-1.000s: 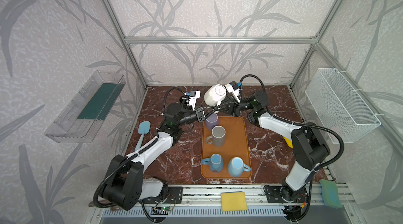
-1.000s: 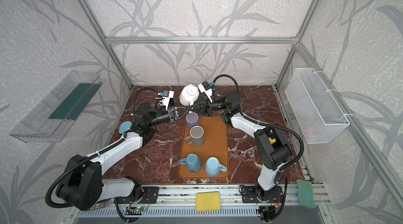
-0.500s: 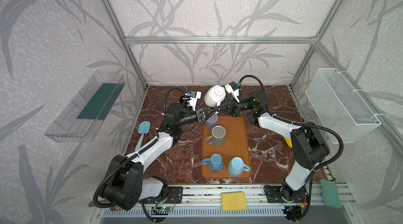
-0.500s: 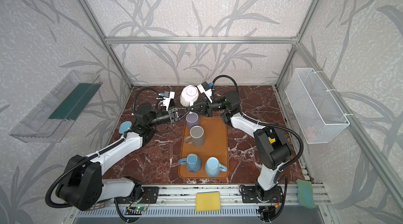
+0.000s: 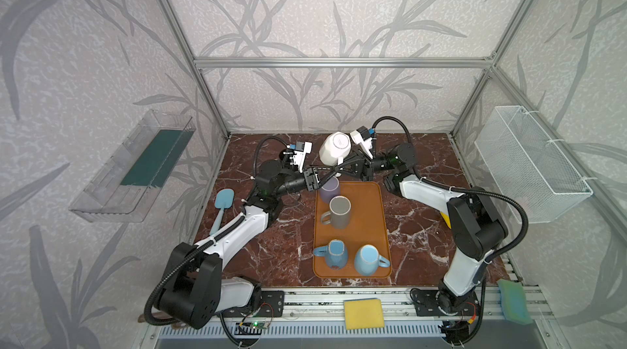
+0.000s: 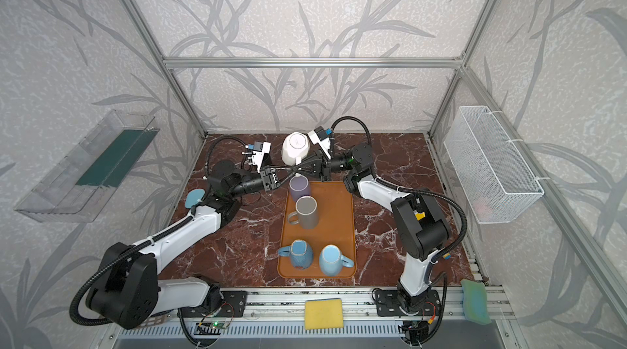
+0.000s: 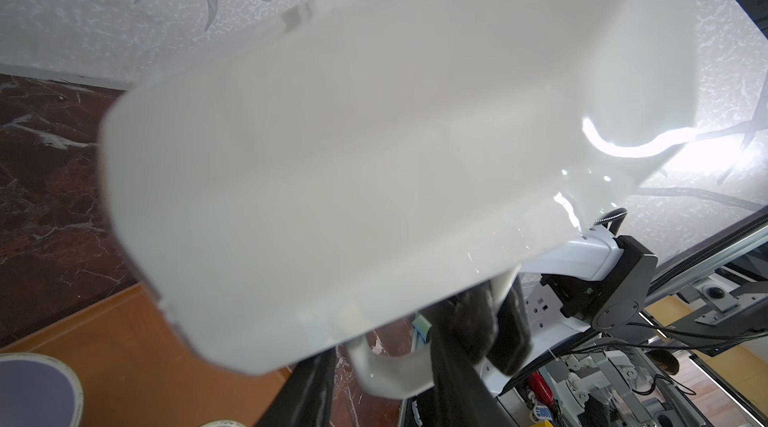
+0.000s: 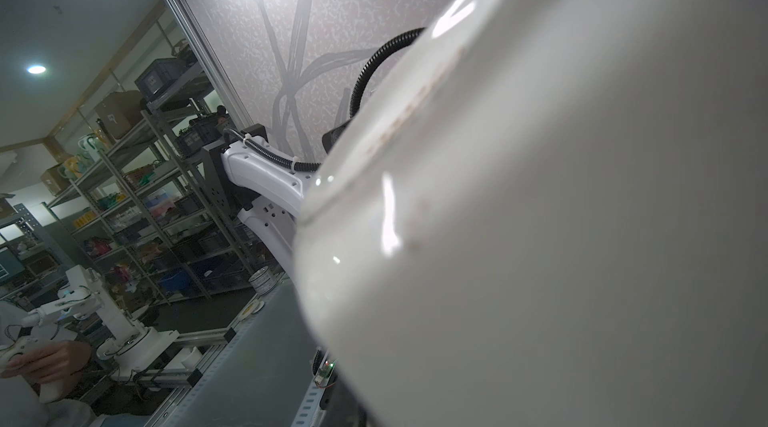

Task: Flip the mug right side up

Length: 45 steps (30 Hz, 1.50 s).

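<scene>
The right gripper [image 5: 341,169], jaws pressed together on the handle [image 7: 386,375] of a white mug [image 5: 335,148], holds the mug clear of the worktop [image 5: 278,255] at upper centre in both top views. The mug is bottom-up and tilted, with its flat base turned toward the camera. The left gripper [image 5: 330,172] reaches in from the left of the frame, jaws partly spread with the same handle lying between them. In the left wrist view a dark finger [image 7: 307,396] stands just beside the handle's curve; whether it touches cannot be told. The mug's pale wall fills most of both wrist views and hides the right jaws in the right wrist view.

Just below the two grippers, an orange tray [image 5: 376,201] lies at centre frame. It carries a lilac mug [image 5: 329,188] at its upper end, a grey mug [image 5: 340,212] next down, and two blue mugs [image 5: 334,255] side by side at its lower end. A blue spatula [image 5: 224,201] lies on the worktop at left, beside the left arm. A yellow sponge [image 5: 363,313] sits on the rail at bottom centre.
</scene>
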Tool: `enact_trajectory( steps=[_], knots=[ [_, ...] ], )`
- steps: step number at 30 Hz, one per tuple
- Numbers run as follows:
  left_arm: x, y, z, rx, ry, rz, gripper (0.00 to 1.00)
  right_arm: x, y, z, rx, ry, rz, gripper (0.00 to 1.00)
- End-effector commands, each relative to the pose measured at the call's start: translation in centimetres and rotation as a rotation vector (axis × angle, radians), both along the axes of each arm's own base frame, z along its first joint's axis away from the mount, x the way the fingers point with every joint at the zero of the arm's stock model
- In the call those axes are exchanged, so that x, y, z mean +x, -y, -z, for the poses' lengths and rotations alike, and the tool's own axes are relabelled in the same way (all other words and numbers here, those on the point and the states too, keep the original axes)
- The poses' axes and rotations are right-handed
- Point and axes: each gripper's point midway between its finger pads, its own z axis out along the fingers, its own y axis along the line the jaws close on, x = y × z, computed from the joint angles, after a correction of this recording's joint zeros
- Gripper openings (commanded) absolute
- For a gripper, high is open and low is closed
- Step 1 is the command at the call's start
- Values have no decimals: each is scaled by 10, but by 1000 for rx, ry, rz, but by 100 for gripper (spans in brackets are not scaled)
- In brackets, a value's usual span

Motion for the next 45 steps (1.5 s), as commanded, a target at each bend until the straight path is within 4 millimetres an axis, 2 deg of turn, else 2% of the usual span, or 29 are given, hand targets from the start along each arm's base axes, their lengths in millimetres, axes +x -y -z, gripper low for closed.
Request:
enact_trajectory(
  steps=[1, 10, 23, 30, 41, 45],
  knots=[
    [-4, -3, -39, -60, 150, -26, 43, -17, -7, -12, 17, 35, -66, 0],
    [9, -1, -34, -117, 79, -43, 48, -15, -7, -21, 45, 50, -40, 0],
    [15, 5, -56, -332, 67, 69, 48, -16, -9, -28, 62, 60, -36, 0],
    [11, 4, -63, -329, 98, 74, 30, -16, -10, -22, 52, 46, -40, 0],
    [10, 4, -63, -255, 114, 37, 20, -15, -10, -6, 27, 12, -42, 0],
    [17, 3, -49, -150, 76, -27, 13, -15, -9, 1, 14, -2, -45, 0]
  ],
)
